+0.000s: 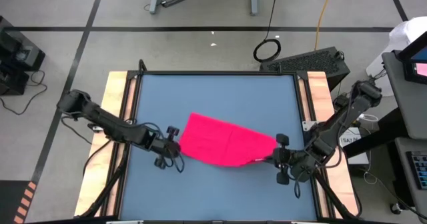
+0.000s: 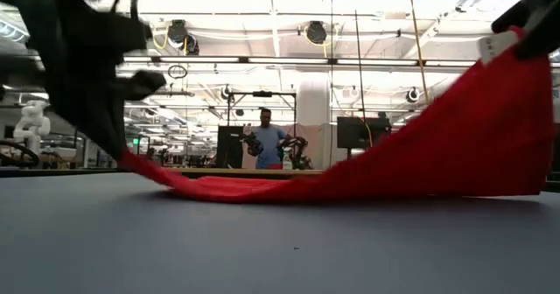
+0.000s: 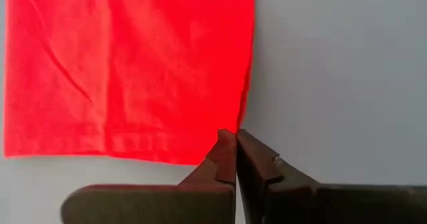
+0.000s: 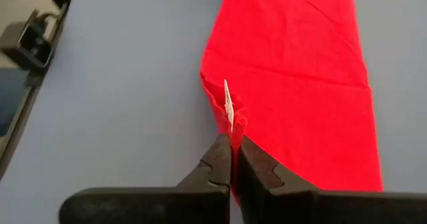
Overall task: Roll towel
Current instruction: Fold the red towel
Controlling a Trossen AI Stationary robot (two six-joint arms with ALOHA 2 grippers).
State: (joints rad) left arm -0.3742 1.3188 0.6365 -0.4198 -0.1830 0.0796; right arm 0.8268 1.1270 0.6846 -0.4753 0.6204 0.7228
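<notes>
Left gripper clamped on towel corner at mid-table, left edge. Right gripper pinches the opposite corner near the white tag, lifting it. Towel still unrolled; rolling not yet begun.

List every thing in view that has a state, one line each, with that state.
towel: spread flat in the middle, unrolled, right corner lifted off the table, small white tag standing up at the gripped corner.
left pincer: shut on the towel's left corner, low at the table.
right pincer: shut on the towel's right corner by the tag, holding it raised.
</notes>
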